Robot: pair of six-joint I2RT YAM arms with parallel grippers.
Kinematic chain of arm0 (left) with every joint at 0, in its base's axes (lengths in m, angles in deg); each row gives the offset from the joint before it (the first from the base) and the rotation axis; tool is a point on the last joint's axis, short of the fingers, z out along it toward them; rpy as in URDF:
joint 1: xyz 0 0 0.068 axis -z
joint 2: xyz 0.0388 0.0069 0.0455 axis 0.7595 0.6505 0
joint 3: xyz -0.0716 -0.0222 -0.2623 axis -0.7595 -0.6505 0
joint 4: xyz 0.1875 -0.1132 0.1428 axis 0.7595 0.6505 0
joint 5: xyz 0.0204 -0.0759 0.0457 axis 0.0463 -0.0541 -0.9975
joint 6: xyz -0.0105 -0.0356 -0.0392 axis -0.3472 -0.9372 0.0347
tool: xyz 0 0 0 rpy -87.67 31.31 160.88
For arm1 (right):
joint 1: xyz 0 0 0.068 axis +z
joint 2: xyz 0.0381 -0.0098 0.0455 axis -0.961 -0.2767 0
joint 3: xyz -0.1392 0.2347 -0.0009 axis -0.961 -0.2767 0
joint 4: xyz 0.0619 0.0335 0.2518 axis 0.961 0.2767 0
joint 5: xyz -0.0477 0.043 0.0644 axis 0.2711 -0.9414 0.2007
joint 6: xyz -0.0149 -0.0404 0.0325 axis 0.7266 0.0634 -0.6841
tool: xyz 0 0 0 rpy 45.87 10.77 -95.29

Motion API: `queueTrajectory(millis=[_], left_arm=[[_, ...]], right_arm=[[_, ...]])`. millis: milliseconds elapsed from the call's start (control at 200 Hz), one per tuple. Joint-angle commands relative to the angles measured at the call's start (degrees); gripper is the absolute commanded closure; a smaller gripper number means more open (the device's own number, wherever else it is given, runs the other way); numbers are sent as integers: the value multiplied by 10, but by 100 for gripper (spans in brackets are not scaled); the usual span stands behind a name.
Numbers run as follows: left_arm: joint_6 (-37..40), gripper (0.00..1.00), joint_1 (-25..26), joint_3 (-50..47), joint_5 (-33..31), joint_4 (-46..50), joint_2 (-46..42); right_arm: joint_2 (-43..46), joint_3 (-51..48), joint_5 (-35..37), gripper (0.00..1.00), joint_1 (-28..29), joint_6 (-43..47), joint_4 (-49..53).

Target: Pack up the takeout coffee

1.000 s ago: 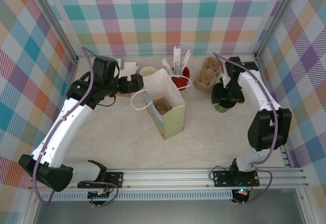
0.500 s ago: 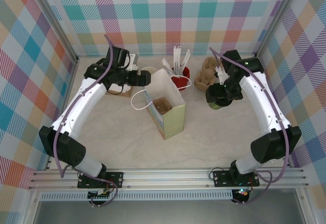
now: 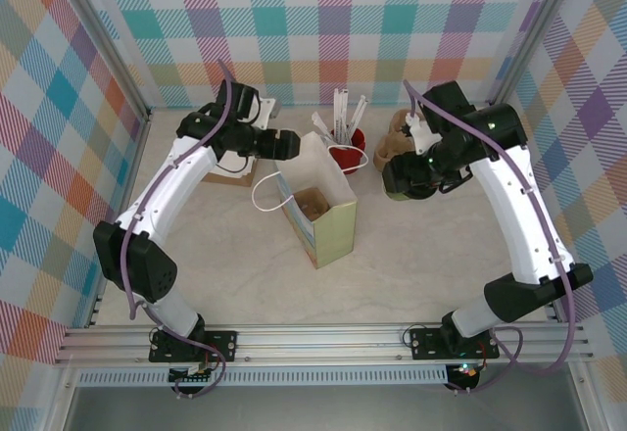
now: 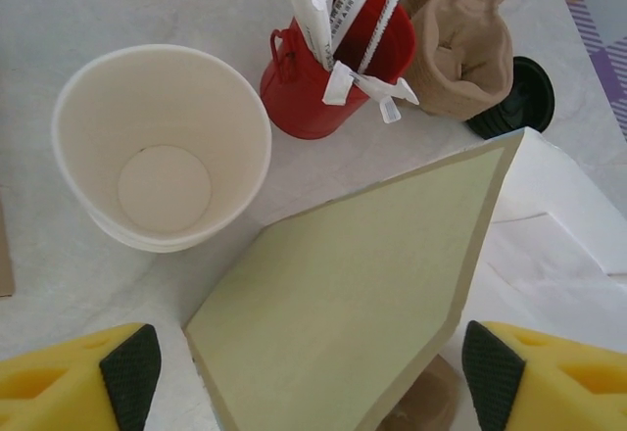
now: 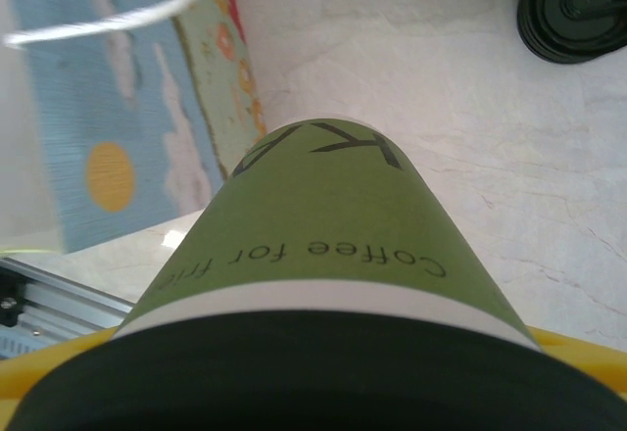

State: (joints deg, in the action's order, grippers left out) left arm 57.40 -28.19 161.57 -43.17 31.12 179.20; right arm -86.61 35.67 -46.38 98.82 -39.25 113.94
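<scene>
The right pincer (image 3: pixel 409 172) is clenched on the takeout coffee (image 3: pixel 402 184), an olive-green paper cup with a black lid, held over the counter (image 3: pixel 431 255) in its right half, between the paper bag (image 3: pixel 323 217) and the right edge. From the right wrist the cup's green wall (image 5: pixel 323 235) runs away from the camera with the lid nearest, and I cannot tell how high its base sits. The bag stands open near the middle of the counter, its mouth facing up, well apart from the coffee. The left pincer (image 3: pixel 284 144) hangs over the bag's far rim, released, its yellow, black-tipped fingers (image 4: pixel 132 372) spread wide with the bag's pale green panel (image 4: pixel 353 294) below and between them, touching neither as far as I can see. Just beyond, toward the far edge, stand a lidless cream-white cup (image 4: pixel 162 147) and a red cup (image 4: pixel 333 69) of white stirrers (image 4: pixel 338 0). Brown cardboard cup carriers (image 4: pixel 460 44) lie beside the red cup, with black lids (image 4: pixel 514 98) just beside them.
</scene>
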Motion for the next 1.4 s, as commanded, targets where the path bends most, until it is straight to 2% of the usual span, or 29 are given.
queueTrajectory(millis=[0,310,510,780,1065,1395], left_arm=[[-4,23,-6,15,41,0,1],[-48,39,0,-3,59,-15,-11],[-78,47,16,-22,60,-33,-25],[-105,50,45,-41,49,-45,-47],[-128,51,61,-87,24,-65,-76],[-130,46,63,-120,-33,-48,-101]], right_arm=[[-2,43,-17,16,21,-31,41],[-53,190,-16,17,81,-67,71],[-86,241,-28,17,130,-92,54],[-134,256,-19,17,189,-110,45],[-175,257,-5,17,225,-120,53],[-221,257,7,17,248,-127,72]])
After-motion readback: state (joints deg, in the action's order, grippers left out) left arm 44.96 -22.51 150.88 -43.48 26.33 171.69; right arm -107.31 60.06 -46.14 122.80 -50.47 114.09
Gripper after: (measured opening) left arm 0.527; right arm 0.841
